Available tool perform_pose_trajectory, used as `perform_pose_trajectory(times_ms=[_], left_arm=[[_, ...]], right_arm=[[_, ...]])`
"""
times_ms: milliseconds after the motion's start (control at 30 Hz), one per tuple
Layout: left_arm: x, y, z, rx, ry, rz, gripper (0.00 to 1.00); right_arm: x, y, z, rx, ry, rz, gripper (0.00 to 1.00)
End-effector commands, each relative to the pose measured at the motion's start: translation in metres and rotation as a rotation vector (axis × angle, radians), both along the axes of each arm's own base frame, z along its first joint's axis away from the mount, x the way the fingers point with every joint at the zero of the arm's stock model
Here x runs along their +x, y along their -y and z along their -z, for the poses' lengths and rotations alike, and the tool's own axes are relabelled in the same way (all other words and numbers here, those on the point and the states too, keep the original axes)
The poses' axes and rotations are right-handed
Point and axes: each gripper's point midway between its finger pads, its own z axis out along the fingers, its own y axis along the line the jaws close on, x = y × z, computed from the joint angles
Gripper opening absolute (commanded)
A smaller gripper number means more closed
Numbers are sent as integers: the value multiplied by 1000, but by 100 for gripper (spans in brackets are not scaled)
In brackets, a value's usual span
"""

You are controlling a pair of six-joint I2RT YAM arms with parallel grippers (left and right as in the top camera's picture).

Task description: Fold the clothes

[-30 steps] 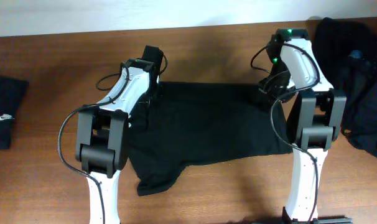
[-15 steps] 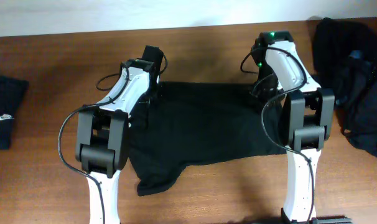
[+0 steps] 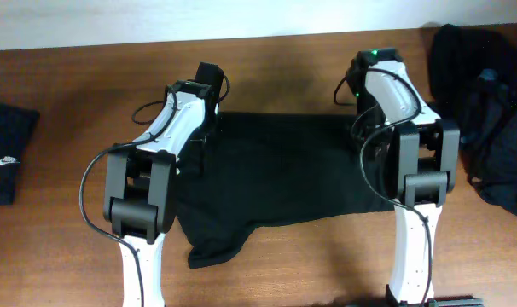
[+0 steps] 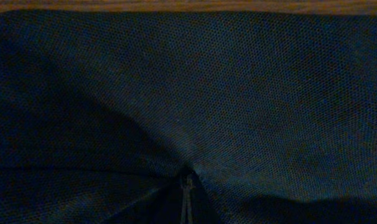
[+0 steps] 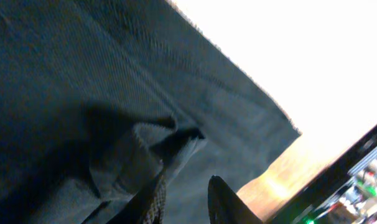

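Note:
One of the clothes, a black garment (image 3: 284,175), lies spread across the middle of the table with a sleeve trailing toward the front left. My left gripper (image 4: 187,186) is shut on a pinch of this fabric at its far left corner (image 3: 214,124), and cloth fills the left wrist view. Over the far right corner, my right gripper (image 5: 187,182) has its fingers apart with nothing between them. A crumpled fold of the cloth (image 5: 154,146) lies just beside its left finger (image 5: 154,199). In the overhead view the right arm's wrist (image 3: 380,81) hides the jaws.
A folded black garment with a small white logo (image 3: 4,158) lies at the left table edge. A heap of dark clothes (image 3: 485,111) sits at the far right. The table's bare wood (image 3: 88,94) shows around the garment.
My right gripper has opened and let go of the garment's corner, after the right arm shifted a little to the left. The left arm and its grip are unchanged.

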Motion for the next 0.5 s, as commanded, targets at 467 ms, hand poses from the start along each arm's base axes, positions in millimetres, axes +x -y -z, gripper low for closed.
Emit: perform_pose_trajectory(times_ms=[467], left_arm=[[-12,-3,23,1,-63,6,5]], right_arm=[[69,14,-51,158,259,-399,38]])
